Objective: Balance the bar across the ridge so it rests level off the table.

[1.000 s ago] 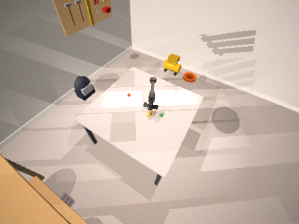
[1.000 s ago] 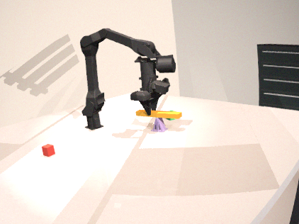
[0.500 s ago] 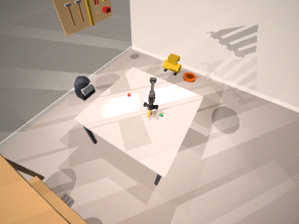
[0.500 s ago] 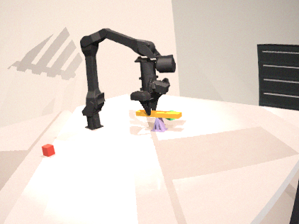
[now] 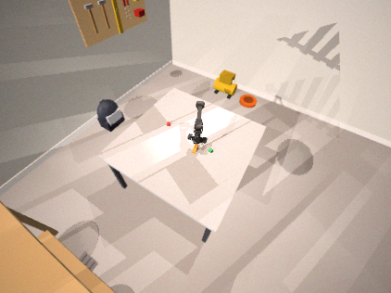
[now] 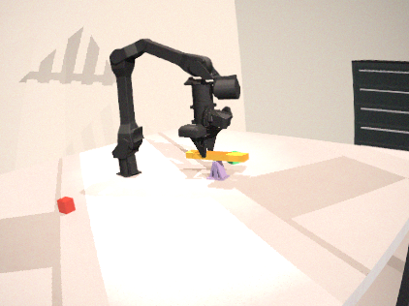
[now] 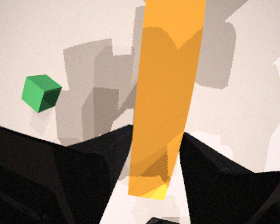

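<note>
The orange bar lies across the top of the purple ridge in the exterior view. It is nearly level, and both ends are clear of the table. Whether its underside fully bears on the ridge is too small to tell. My gripper points down over the bar, left of the ridge in the exterior view. It is part open, with one finger close along each side of the bar near its arm-side end. Any gap between fingers and bar is too thin to make out. The ridge is hidden under the bar in the wrist view.
A green cube lies on the table close to the ridge. A red cube lies farther off, on the other side of the arm's base.
</note>
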`<state>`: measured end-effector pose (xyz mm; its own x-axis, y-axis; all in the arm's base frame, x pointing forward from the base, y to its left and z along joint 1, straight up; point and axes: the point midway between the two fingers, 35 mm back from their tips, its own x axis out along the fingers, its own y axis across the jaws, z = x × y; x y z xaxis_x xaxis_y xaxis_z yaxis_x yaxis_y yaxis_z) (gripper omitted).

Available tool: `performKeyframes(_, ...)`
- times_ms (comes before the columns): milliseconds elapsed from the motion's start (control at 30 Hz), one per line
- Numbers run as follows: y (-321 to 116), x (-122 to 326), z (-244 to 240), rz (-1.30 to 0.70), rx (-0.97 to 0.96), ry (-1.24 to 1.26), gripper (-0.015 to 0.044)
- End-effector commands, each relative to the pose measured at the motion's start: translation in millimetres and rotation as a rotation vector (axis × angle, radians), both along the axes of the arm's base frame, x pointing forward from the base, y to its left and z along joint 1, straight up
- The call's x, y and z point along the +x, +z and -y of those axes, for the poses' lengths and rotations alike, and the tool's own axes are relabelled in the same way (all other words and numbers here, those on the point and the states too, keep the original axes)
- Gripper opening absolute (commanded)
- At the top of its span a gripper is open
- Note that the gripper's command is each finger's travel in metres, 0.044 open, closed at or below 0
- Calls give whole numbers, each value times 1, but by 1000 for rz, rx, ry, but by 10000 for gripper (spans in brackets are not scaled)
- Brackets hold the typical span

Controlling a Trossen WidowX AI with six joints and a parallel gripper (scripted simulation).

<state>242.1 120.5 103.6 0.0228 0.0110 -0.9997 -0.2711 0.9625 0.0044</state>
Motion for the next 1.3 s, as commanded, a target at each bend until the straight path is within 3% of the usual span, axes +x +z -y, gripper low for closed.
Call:
performKeyframes(0,0,0,0,0,0,0,173)
performKeyframes(467,0,0,0,0,0,0,185)
performKeyframes(800,0,0,0,0,0,0,440)
performKeyframes(933,8,1,-1,0,0,0,440)
performKeyframes(1167,92,-1,0,0,1,0,440)
performKeyframes(1267,100,-2,1,0,1,0,440)
